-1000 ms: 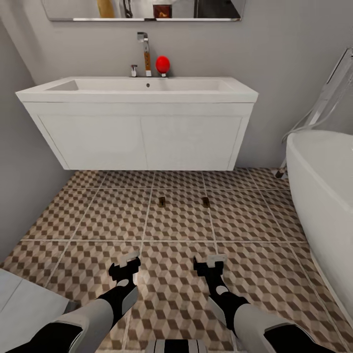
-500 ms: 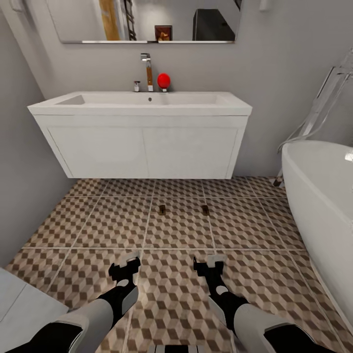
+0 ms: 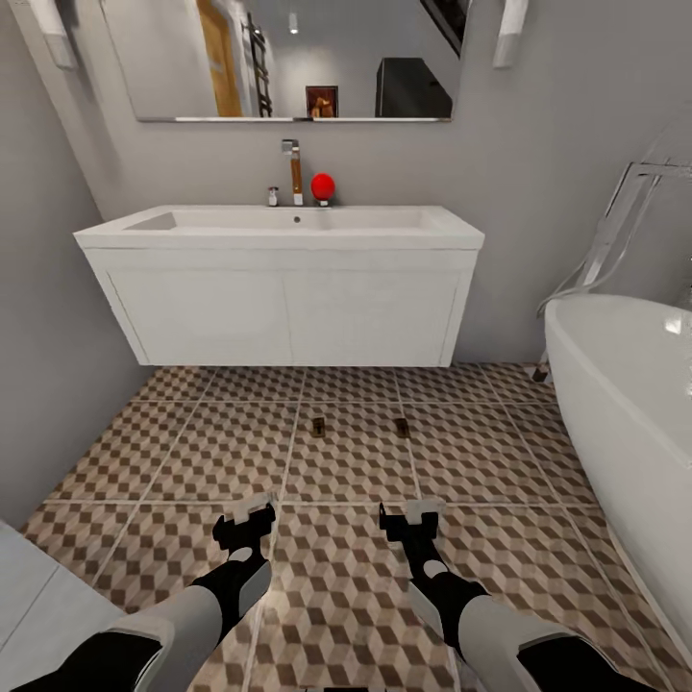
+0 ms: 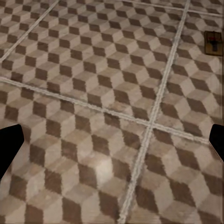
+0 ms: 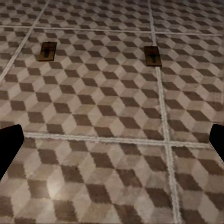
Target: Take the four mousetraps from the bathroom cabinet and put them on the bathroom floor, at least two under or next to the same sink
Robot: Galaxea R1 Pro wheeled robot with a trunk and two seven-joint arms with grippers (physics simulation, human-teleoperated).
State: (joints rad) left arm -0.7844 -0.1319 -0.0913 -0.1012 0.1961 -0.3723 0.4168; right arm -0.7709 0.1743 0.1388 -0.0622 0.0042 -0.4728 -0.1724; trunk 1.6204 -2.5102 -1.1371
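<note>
Bathroom floor | two mousetraps before sink | both end effectors wide, empty

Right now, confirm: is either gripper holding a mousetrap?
No. In the head view both mousetraps lie on the floor ahead of the empty left gripper and right gripper.

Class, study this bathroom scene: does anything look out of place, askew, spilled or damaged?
Two mousetraps lie flat on the bathroom floor in front of the sink, which is unusual in a bathroom. Both look intact. Nothing is spilled or broken.
</note>
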